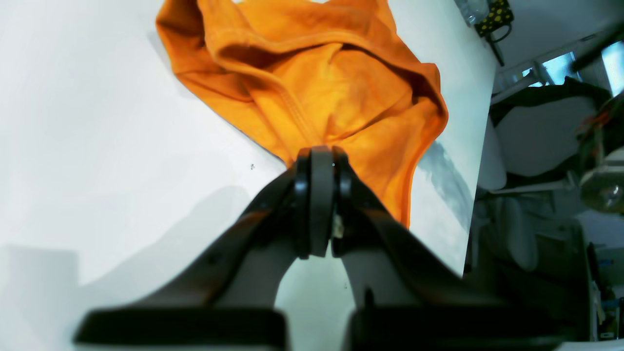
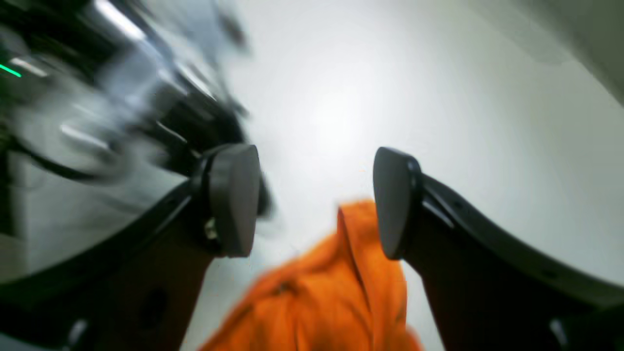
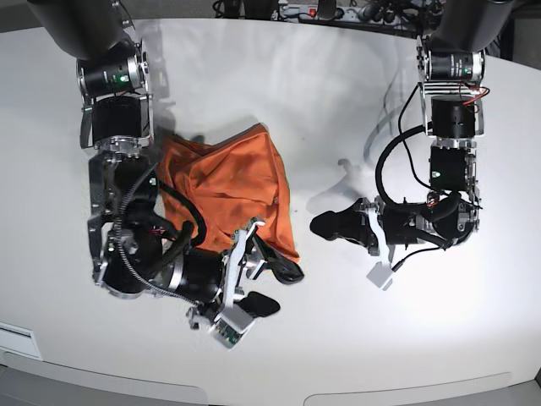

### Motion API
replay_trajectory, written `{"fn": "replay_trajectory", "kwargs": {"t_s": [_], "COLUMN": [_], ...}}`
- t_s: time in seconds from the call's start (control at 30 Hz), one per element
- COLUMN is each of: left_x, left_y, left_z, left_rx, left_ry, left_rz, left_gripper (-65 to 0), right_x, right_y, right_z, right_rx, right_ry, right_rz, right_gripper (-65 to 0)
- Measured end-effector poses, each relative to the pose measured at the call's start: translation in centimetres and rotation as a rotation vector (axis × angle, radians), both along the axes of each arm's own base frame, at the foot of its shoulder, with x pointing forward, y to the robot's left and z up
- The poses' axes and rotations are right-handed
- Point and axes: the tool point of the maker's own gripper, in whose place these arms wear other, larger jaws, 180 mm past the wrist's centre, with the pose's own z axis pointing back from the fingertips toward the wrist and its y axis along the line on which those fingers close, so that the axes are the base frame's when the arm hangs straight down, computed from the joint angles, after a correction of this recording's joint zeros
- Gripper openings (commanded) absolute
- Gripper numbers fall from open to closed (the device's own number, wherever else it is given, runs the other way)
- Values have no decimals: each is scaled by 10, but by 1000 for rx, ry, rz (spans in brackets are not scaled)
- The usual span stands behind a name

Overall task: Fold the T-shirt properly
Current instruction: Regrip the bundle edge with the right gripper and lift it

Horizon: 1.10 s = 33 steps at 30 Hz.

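Observation:
The orange T-shirt (image 3: 228, 182) lies bunched and creased on the white table, left of centre. My right gripper (image 3: 287, 289) hangs open at the shirt's near right corner. In the right wrist view, which is blurred, its fingers (image 2: 234, 200) stand wide apart with a fold of the T-shirt (image 2: 331, 292) below and between them. My left gripper (image 3: 319, 226) is shut, pointing at the shirt's right edge. A strip of table shows between them in the base view. In the left wrist view the shut left gripper (image 1: 319, 151) lines up with the crumpled T-shirt (image 1: 317, 73), with no fabric seen between the pads.
A power strip with cables (image 3: 321, 10) lies along the table's far edge. The table edge (image 1: 480, 146) runs close on the right of the left wrist view, with chairs and clutter beyond. The table's front edge (image 3: 254, 393) curves below both arms.

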Motion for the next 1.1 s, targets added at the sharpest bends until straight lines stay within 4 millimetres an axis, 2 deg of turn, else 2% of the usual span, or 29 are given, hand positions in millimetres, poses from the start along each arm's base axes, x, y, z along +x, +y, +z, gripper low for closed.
{"fn": "replay_trajectory", "kwargs": {"t_s": [0.03,0.07,0.1,0.17,0.2,0.27,0.37,0.5,0.67,0.77,0.9,1.0,1.1], "left_x": [0,0,0,1,1,1,6,10,9,10,14,14,14], "left_y": [0,0,1,8,12,18,23,22,26,27,23,28,32], "left_z": [0,0,2,4,6,13,19,25,23,25,31,30,31], "left_rx": [0,-1,-9,-10,-9,-31,-26,-31,-18,-15,-29,-17,-9], "left_ry": [-1,-1,-2,-6,-9,-24,-39,-55,-52,-56,-70,-70,-71], "left_rz": [0,0,1,7,11,11,16,16,16,17,14,19,24], "left_gripper": [-650,-650,-650,-650,-650,-650,-650,-650,-650,-650,-650,-650,-650], "right_x": [-11,-20,-30,-52,-65,-91,-113,-149,-147,-148,-129,-138,-145], "right_y": [-2,-7,-14,-30,-34,-29,-21,-25,-21,-30,-23,-15,-5], "right_z": [9,8,-4,-47,-62,-63,-63,-105,-131,-157,-157,-171,-172], "right_rx": [28,50,41,-42,-55,13,73,9,-48,-131,-185,-273,-273], "right_ry": [1,21,68,205,257,303,328,451,447,430,304,273,241], "right_rz": [43,75,90,100,122,186,218,198,80,-9,-47,-18,19], "right_gripper": [-311,-327,-336,-337,-337,-337,-337,-337,-337,-337,-337,-337,-337]}}
